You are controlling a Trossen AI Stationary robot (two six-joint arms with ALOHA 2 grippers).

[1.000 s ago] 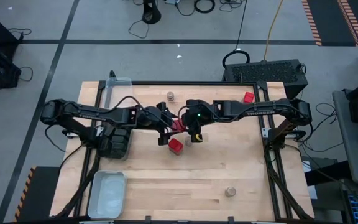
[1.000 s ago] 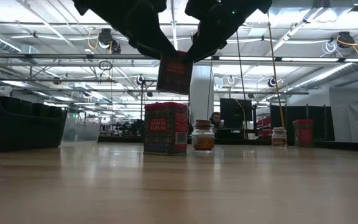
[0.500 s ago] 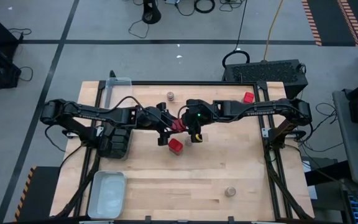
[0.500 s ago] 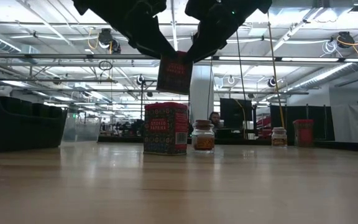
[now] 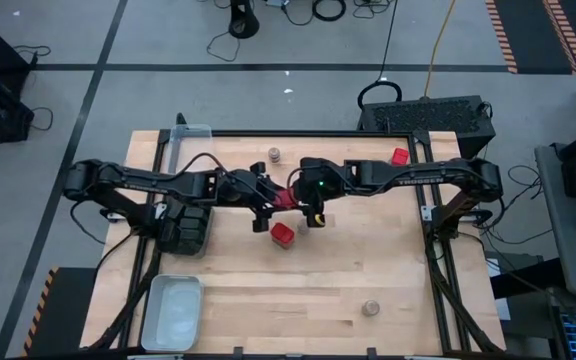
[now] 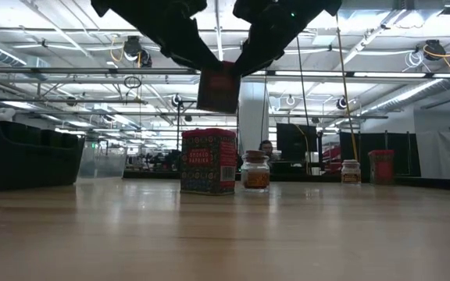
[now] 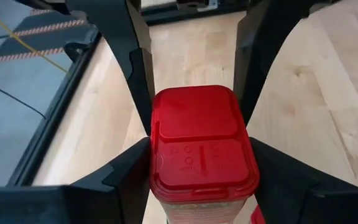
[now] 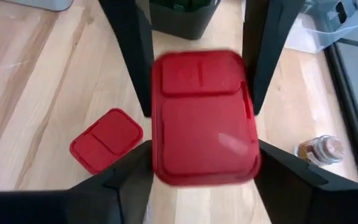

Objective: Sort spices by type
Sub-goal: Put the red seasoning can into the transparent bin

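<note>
We see a red tin (image 6: 218,88) hanging in mid-air above the table (image 6: 225,234), caught between both grippers — a handover. The left gripper (image 7: 194,149) has just narrowed onto its sides, while the right gripper (image 8: 197,118) has eased a little, though both sets of fingers touch it. Beyond stand a second red tin (image 6: 208,161) and a jar (image 6: 255,171) on pale wood; farther off — workshop ceiling lights.
</note>
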